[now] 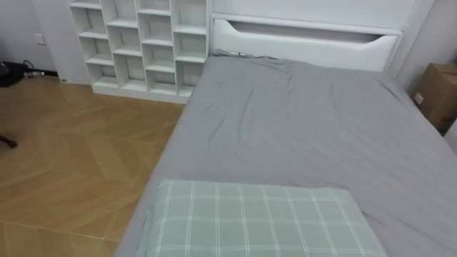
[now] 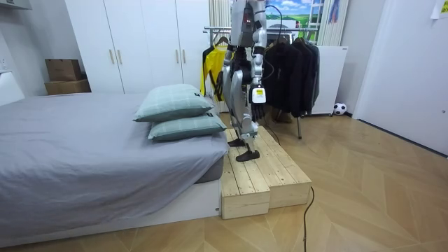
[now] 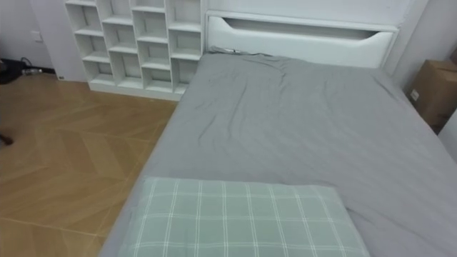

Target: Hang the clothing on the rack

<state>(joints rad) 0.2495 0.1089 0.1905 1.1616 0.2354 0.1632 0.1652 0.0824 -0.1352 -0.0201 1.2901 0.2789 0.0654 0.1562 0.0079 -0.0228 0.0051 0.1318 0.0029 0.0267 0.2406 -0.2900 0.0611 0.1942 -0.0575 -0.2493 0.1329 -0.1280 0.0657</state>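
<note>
While the robot stands upright on the low wooden platform [image 2: 259,175] at the end of the bed [image 1: 307,128], its left hand [image 2: 257,96] hangs at its side on the side nearer the room camera. The hand is too small there to tell whether its fingers are straight or curled, or whether they hold anything. Its right hand [image 2: 222,87] shows past the body, on the room view's left, and its fingers cannot be read either.

The clothes are behind both hands, on a clothes rack [image 2: 299,129] just beyond the platform. A row of dark garments [image 2: 294,70] hangs behind the left hand. A yellow garment [image 2: 208,63] hangs just behind the right hand. Neither hand touches them as far as can be seen.

Ahead of the hands, two pale green checked pillows [image 2: 178,105] lie stacked on the near end of the grey sheet, close to the robot's legs. The eye views look down over the top pillow and along the bed to the white headboard [image 1: 300,43]. A white cube shelf [image 1: 143,46] stands on the left of the headboard and a cardboard box [image 1: 437,93] on the right. White wardrobes [image 2: 140,42] line the far wall, and a small ball [image 2: 339,108] lies on the floor beyond the rack.
</note>
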